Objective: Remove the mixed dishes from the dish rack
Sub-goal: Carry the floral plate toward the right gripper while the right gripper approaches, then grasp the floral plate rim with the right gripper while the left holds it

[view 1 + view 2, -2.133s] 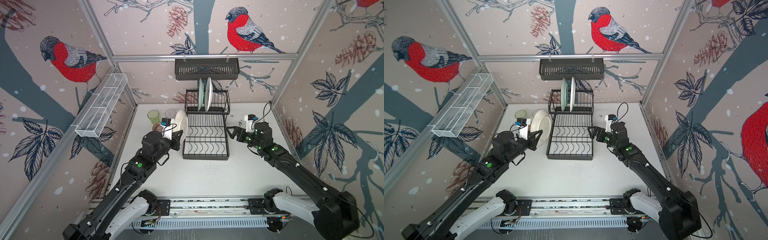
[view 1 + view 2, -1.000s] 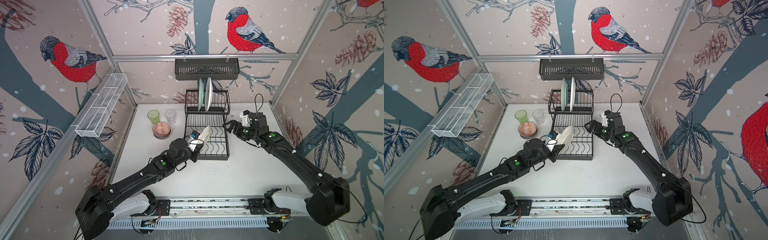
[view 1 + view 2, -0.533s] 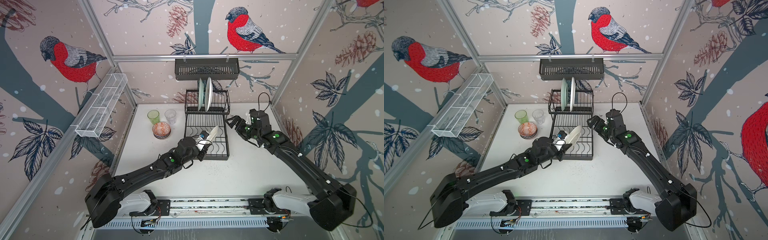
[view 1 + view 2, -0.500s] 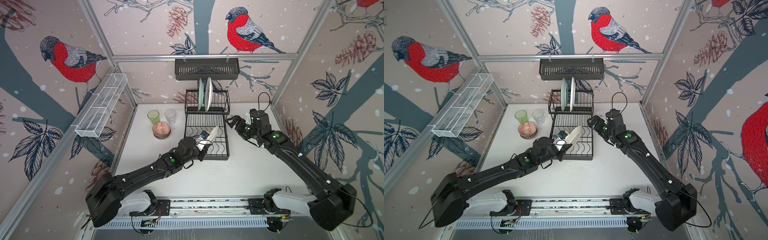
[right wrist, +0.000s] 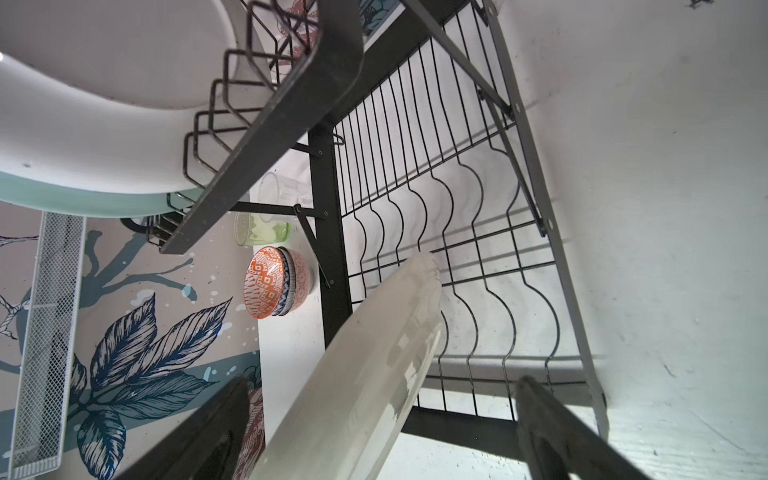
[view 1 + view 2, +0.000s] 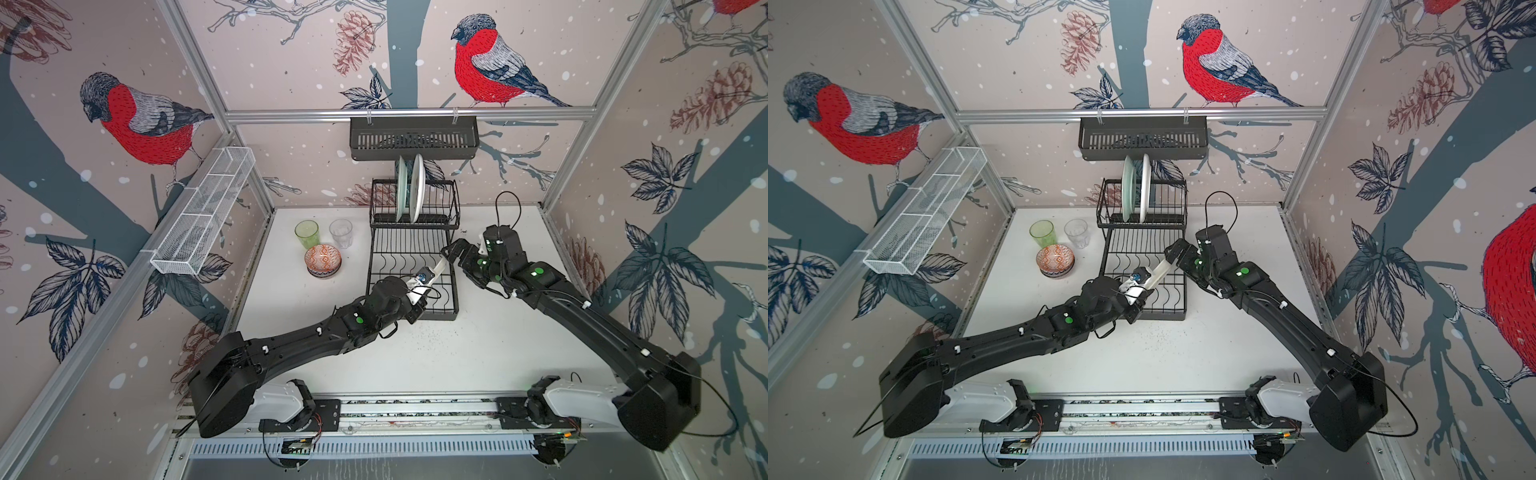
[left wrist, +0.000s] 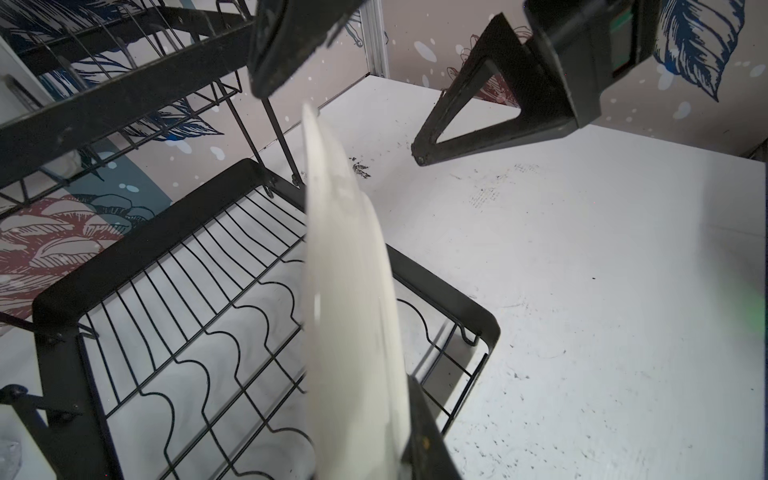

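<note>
The left gripper (image 6: 417,293), clamped on the white plate (image 6: 438,268), is presenting its rim edge-on, rightward, between the right gripper's (image 6: 451,255) spread jaws.

In both top views, the left gripper (image 6: 417,291) swings from the left side to the middle. It carries the plate (image 6: 439,268) away from the bowls (image 6: 323,259) and across the flat part of the rack (image 6: 444,316). The plate now hangs tilted over the rack's right side. The bowls are no longer partly hidden. The right gripper (image 6: 452,254) stays almost in place at the rack's right side. The plate's far edge now sits between its wide-open jaws, which have not closed on it.
</note>
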Available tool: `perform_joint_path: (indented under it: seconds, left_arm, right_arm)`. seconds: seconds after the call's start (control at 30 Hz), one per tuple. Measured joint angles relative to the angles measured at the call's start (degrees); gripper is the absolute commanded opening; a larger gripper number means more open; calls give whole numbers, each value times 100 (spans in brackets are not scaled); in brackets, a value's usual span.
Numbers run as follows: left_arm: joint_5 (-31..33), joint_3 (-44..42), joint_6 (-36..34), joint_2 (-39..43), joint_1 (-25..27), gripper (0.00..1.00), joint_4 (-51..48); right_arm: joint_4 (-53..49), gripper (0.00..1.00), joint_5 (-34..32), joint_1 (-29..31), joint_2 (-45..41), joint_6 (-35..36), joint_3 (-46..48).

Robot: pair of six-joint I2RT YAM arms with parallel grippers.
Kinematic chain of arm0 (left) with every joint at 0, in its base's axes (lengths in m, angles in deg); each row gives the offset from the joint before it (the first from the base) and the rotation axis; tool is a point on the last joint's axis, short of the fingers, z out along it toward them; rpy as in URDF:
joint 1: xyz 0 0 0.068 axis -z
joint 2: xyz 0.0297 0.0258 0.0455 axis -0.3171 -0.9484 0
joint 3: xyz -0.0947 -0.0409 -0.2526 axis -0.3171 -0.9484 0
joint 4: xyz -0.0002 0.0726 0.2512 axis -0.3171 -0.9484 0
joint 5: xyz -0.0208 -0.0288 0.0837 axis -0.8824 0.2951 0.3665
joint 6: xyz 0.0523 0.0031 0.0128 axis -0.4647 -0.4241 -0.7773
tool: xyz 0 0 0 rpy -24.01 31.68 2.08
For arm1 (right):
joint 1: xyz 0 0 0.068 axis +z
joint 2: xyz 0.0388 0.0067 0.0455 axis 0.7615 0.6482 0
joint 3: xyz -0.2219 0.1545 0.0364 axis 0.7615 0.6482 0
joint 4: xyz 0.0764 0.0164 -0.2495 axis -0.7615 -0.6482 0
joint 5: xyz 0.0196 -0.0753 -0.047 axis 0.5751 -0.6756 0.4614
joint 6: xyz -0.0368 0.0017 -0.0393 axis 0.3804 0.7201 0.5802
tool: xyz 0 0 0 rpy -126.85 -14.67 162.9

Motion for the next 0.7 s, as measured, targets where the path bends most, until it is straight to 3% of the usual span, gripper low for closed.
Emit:
perform_joint_path:
  seconds: [0.4, 0.57, 0.7]
  left_arm:
    - [396, 151, -365, -275, 264, 0, 111]
    - [590, 190, -614, -424, 433, 0, 133]
    - [756, 170, -791, -459, 516, 0, 170]
  right_arm:
    - [284, 98, 179, 103, 236, -245, 144]
    - [297, 89, 293, 70, 236, -389, 227]
    - [334, 77, 428, -9, 203, -487, 396]
